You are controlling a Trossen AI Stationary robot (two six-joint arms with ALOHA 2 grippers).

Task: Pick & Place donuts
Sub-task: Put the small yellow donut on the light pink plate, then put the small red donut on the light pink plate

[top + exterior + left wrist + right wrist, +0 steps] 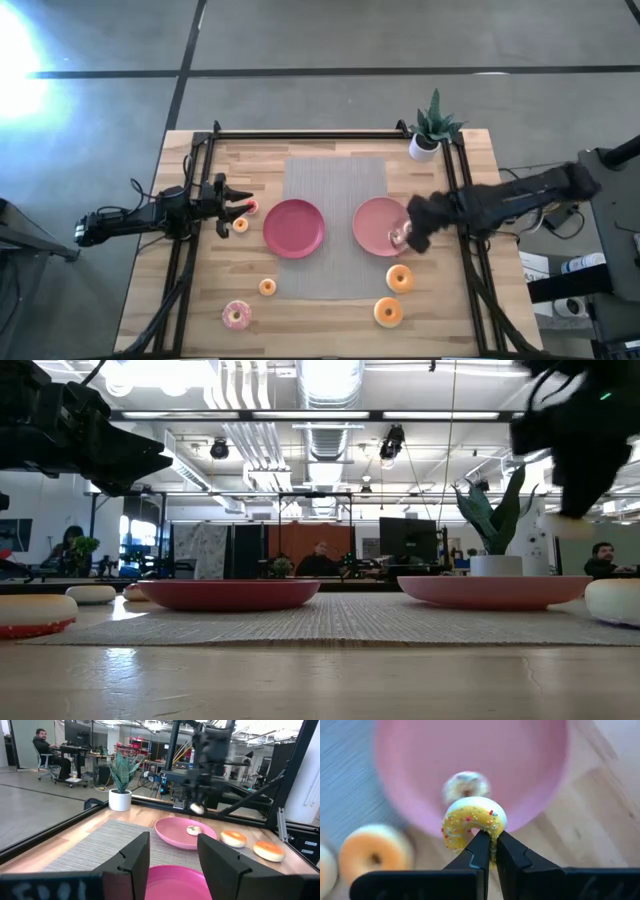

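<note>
My right gripper (402, 238) is shut on a small yellow-iced donut with sprinkles (472, 822), above the near right rim of the right pink plate (375, 222). A small pale donut (466, 785) lies in that plate. My left gripper (236, 212) is open and empty at the table's left, next to a red donut (249, 207) and a small orange one (240, 226). Two larger orange donuts (400, 278) (388, 312), a small orange one (267, 287) and a pink one (237, 316) lie on the table. The left pink plate (294, 228) holds nothing. My right gripper pinches the yellow donut's ring on one side (489, 831) between its two fingertips. The fingers slant down from the table's right side. The donut stands on edge beyond the fingertips, its hole showing, lifted clear above the plate's rim.
Both plates rest on a grey mat (335, 180) at the table's middle. A potted plant (433, 130) stands at the far right corner. A black frame (300, 134) runs around the table's edges. People sit in the room beyond the table.
</note>
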